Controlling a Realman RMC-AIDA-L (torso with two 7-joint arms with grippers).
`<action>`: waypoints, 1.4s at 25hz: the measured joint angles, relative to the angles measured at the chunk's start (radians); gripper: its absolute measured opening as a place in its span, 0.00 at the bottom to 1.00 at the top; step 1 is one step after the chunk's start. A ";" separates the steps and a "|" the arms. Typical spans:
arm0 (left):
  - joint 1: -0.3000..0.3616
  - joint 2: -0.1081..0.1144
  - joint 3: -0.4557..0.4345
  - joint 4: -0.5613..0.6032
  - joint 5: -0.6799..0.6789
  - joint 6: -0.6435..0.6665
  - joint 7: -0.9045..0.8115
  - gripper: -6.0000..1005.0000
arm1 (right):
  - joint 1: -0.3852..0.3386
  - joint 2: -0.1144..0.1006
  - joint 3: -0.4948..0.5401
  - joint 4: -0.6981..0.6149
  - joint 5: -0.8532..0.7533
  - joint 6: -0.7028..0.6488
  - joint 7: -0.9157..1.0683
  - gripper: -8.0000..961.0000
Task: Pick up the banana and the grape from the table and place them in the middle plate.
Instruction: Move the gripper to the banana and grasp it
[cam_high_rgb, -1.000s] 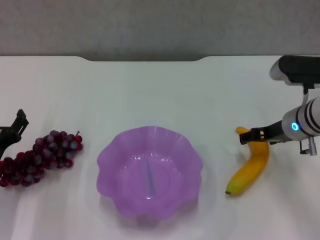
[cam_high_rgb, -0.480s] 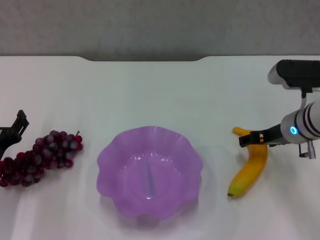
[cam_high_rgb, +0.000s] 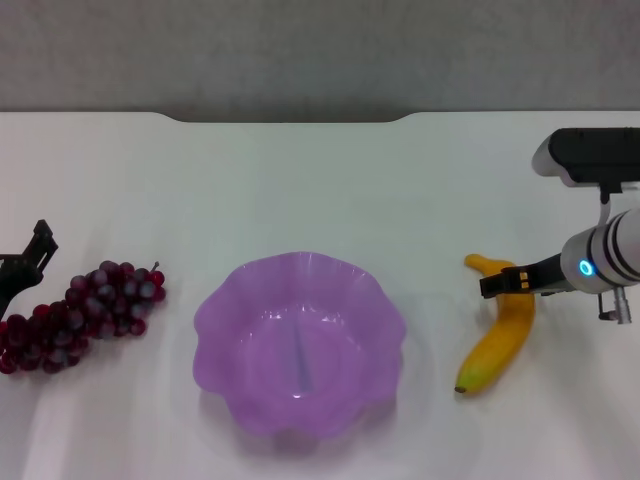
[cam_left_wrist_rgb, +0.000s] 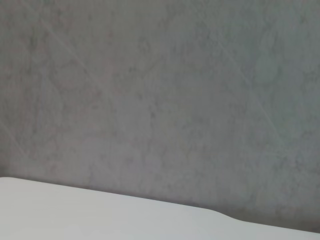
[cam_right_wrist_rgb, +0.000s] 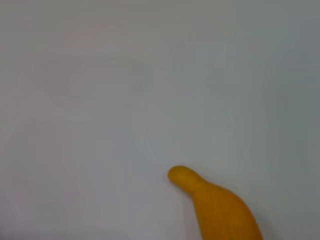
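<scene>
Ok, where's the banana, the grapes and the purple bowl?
banana (cam_high_rgb: 500, 340), head view, middle of its yellow body.
grape (cam_high_rgb: 85, 310), head view, centre of the bunch.
middle plate (cam_high_rgb: 215, 305), head view, its wavy left rim.

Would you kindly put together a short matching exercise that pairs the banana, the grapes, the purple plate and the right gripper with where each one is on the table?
Things:
1. banana
2. grape bunch
3. middle plate
4. right gripper

Places:
A. centre of the table, with nothing in it
B. at the banana's far end
C. robot's left side, beside the left gripper
D. robot's right side, lying on the table

Pairs: 1-D, 2-C, 3-A, 4-B
</scene>
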 joint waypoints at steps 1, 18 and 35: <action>0.000 0.000 0.000 0.000 0.000 0.000 0.000 0.81 | 0.000 0.001 -0.003 -0.001 0.000 -0.003 0.000 0.90; 0.000 0.000 0.000 0.000 0.000 0.000 0.000 0.81 | -0.004 0.004 -0.093 -0.002 0.052 -0.030 0.007 0.90; 0.000 0.000 0.000 0.000 0.000 0.000 0.000 0.81 | -0.014 0.004 -0.104 0.005 0.051 -0.044 0.003 0.59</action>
